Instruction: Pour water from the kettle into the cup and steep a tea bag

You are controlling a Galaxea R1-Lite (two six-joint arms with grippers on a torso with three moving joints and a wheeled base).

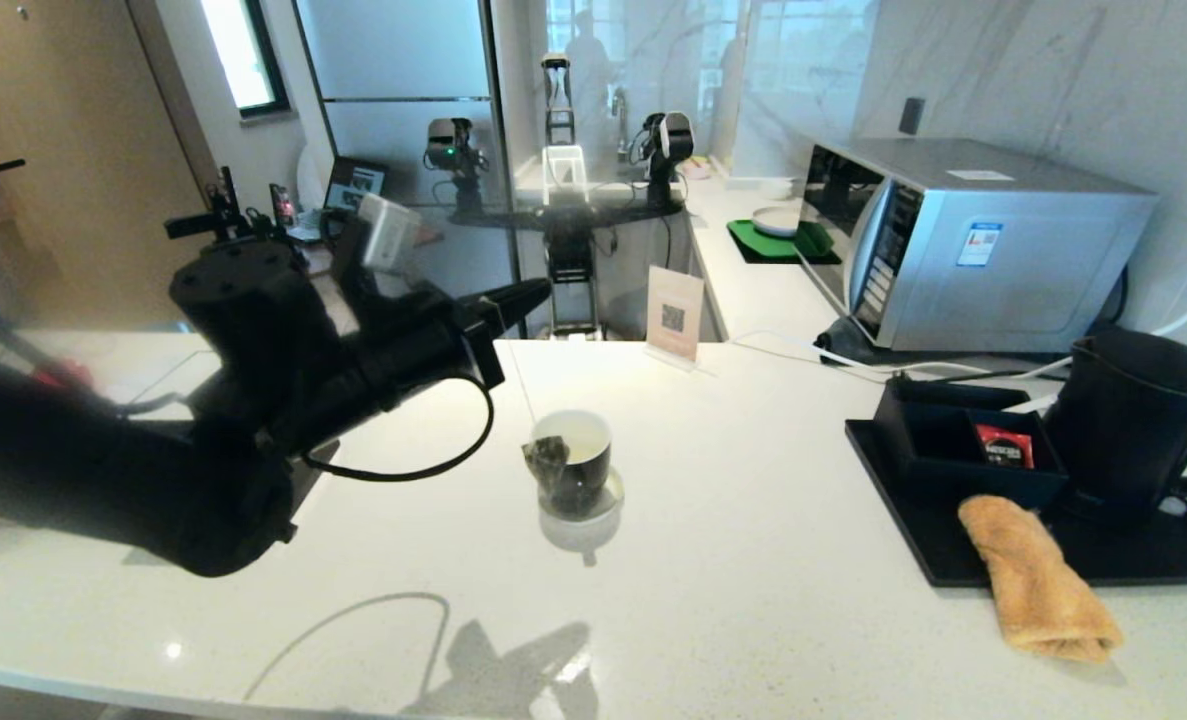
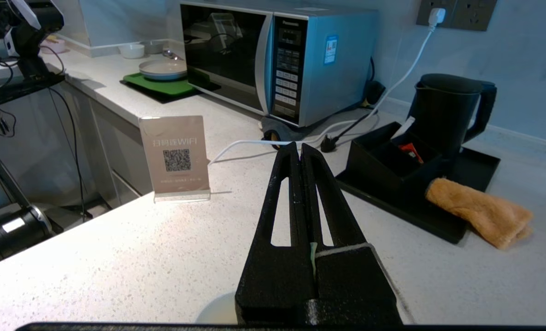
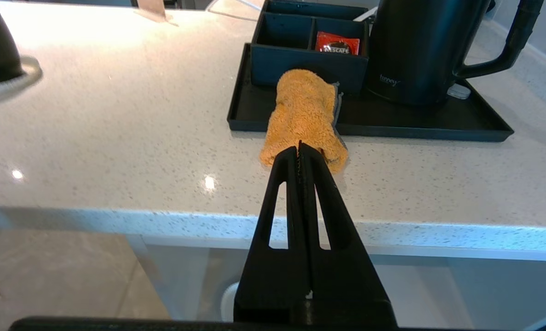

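**Spotter:** Where's your left gripper (image 1: pixel 543 290)?

**Operator:** I've got it raised above the white counter (image 1: pixel 353 560), behind the cup (image 1: pixel 575 460). Its fingers are pressed together on the thin white string (image 1: pixel 523 385); the tea bag (image 1: pixel 547 462) hangs from that against the near-left side of the cup, outside the rim. The cup sits on a small white saucer (image 1: pixel 583 505) and I can see pale liquid inside.

**Spotter:** And the kettle?

**Operator:** The kettle (image 1: pixel 1133 430) stands on the black tray (image 1: pixel 893 500) at the far right, well apart from the cup. Just beside it is a black divided box (image 1: pixel 938 445) holding a red Nescafé packet (image 1: pixel 1003 447). An orange towel (image 1: pixel 1038 580) lies over the tray's front edge onto the counter.

**Spotter:** Anything crowding the cup?

**Operator:** A WiFi QR card (image 1: pixel 675 315) stands behind it, and a white cable (image 1: pixel 783 348) trails toward the microwave (image 1: pixel 963 240).

**Spotter:** Right side?

**Operator:** My right gripper (image 3: pixel 299 149) sits low off the counter's front edge, fingers closed on nothing, pointing at the towel.
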